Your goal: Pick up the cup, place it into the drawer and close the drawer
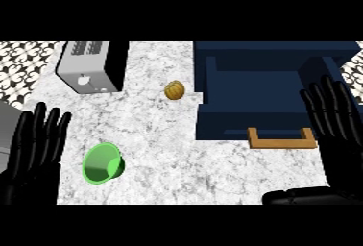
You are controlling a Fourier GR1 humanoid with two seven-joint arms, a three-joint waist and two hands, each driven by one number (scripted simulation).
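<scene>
A green cup lies tipped on its side on the marble counter at the lower left, its mouth facing left and toward me. My left hand stands open just left of it, fingers straight up, not touching it. The dark blue drawer is pulled open at the upper right, with a wooden handle on its front edge. Over the drawer's right side my right hand is open, fingers straight and pointing up, with nothing in it.
A silver toaster stands at the back left. A small round golden-brown item lies on the counter just left of the drawer. Patterned floor tiles show beyond the counter's left edge.
</scene>
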